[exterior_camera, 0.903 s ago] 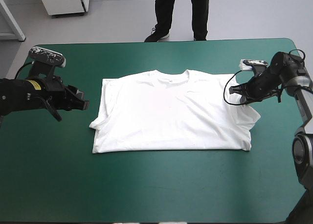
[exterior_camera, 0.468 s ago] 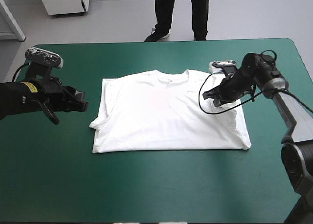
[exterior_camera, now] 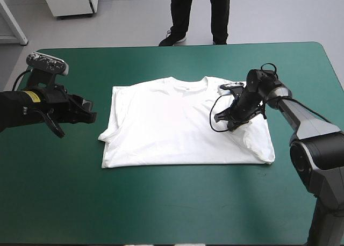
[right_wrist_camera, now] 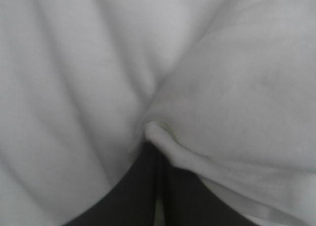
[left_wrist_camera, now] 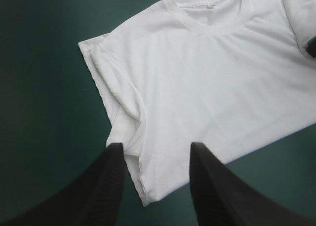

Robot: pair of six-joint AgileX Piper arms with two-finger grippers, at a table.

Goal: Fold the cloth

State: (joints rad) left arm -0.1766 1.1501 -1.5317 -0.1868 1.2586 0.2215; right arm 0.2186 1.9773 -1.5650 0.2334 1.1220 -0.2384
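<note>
The white T-shirt [exterior_camera: 172, 122] lies spread flat in the table's middle, collar toward the far edge, its left sleeve tucked in. My right gripper [exterior_camera: 233, 123] sits low over the shirt's right part, shut on a pinched fold of the right sleeve cloth, which it has pulled inward over the body. In the right wrist view the T-shirt [right_wrist_camera: 98, 63] fills everything, and a small ridge of it is clamped at the right gripper [right_wrist_camera: 157, 149]. My left gripper [exterior_camera: 90, 113] hovers open over the cover, left of the shirt. In its own view the left gripper [left_wrist_camera: 155, 151] points at the T-shirt [left_wrist_camera: 207, 78] and its tucked sleeve.
A broad stretch of the teal-green cover [exterior_camera: 177, 203] runs between the shirt's hem and the table's near edge. More cover shows to the right of the shirt, where the sleeve lay earlier.
My right gripper has moved leftward from beside the shirt's right edge onto its body, dragging the right sleeve inward with it. The left arm has barely shifted.
</note>
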